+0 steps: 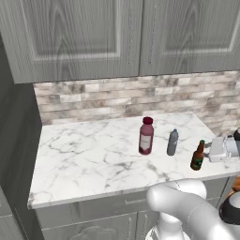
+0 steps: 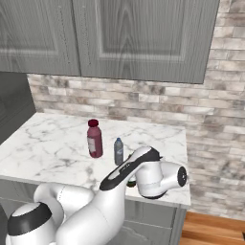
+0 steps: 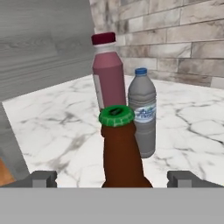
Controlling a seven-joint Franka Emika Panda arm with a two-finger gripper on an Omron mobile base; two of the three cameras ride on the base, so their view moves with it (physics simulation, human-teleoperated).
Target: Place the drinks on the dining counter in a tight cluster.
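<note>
Beer bottle (image 3: 122, 148) stands dead ahead of the gripper (image 3: 112, 178), upright, its long axis running straight up between the two dark fingertips (image 3: 43, 178), which sit wide apart on either side of the brown neck with clear marble showing between each tip and the glass. The jaws are spread as far as they go and have hold of nothing. The green cap (image 3: 116, 115) rises above the fingertip line, so the tips sit level with the bottle's neck or shoulder; I judge that a short push forward followed by a squeeze would catch it there.

Just beyond the beer bottle and slightly to the hand's right stands the small grey-blue bottle (image 3: 142, 113) with its blue cap, also upright. Further off again, behind both, is the dark red bottle (image 3: 109, 78) with the maroon lid. From the left base view the three stand in a loose diagonal line near the front right of the small marble counter (image 1: 84, 159): red bottle, then grey-blue, then beer bottle nearest the edge, with the white hand just beside that last one.

All three drinks are on this counter under the grey cabinets (image 1: 70, 33) and brick backsplash (image 1: 93, 101), not yet on the dining counter. Each is capped; the red bottle looks full, the others' contents cannot be told.
</note>
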